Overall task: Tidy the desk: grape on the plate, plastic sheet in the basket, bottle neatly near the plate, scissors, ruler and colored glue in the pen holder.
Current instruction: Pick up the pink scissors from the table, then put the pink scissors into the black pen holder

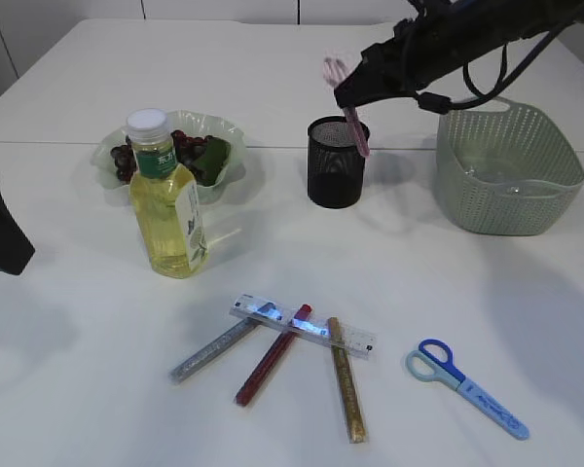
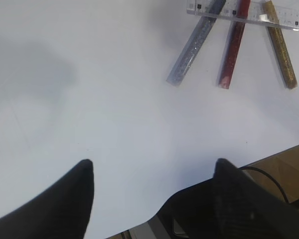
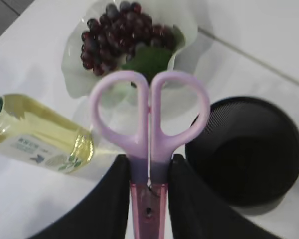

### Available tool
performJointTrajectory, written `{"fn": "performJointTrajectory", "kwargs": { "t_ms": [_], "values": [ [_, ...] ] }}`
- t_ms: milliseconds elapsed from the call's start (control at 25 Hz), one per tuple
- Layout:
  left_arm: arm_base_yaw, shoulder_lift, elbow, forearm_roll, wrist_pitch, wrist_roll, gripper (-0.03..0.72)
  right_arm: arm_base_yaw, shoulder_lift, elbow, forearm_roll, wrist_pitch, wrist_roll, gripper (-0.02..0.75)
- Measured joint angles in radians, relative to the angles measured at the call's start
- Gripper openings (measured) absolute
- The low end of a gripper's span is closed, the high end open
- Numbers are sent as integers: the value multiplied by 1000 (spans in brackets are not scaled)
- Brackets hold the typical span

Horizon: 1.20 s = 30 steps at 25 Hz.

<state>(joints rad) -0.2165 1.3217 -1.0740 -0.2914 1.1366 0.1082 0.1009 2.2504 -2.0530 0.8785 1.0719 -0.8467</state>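
My right gripper (image 1: 355, 92) (image 3: 149, 164) is shut on pink-handled scissors (image 1: 348, 107) (image 3: 149, 114), blades down in their sheath, over the black mesh pen holder (image 1: 337, 161) (image 3: 244, 149); the sheath's tip is at its mouth. Grapes (image 1: 180, 146) (image 3: 114, 30) lie on the wavy plate (image 1: 107, 156). The bottle (image 1: 167, 209) (image 3: 35, 137) stands in front of the plate. A clear ruler (image 1: 355, 339) (image 2: 284, 20) lies across silver (image 1: 212, 348), red (image 1: 268, 358) and gold (image 1: 347, 381) glue sticks. Blue scissors (image 1: 462, 384) lie front right. My left gripper (image 1: 0, 233) (image 2: 152, 167) hangs open over bare table. I cannot make out the plastic sheet.
A grey-green basket (image 1: 506, 165) stands at the right, close to the pen holder. The table's near edge (image 2: 269, 149) lies just under the left gripper, with cables beyond it.
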Motion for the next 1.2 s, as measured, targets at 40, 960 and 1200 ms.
{"fn": "performJointTrajectory", "kwargs": {
  "t_ms": [40,960,1200],
  "values": [
    [0,0,0,-1,2,0,541,0,0,0,21,-32,-36,202],
    [0,0,0,-1,4,0,541,0,144,0,460,-316,-643,202],
    [0,0,0,-2,4,0,541,0,154,0,464,-316,-645,228]
  ]
}}
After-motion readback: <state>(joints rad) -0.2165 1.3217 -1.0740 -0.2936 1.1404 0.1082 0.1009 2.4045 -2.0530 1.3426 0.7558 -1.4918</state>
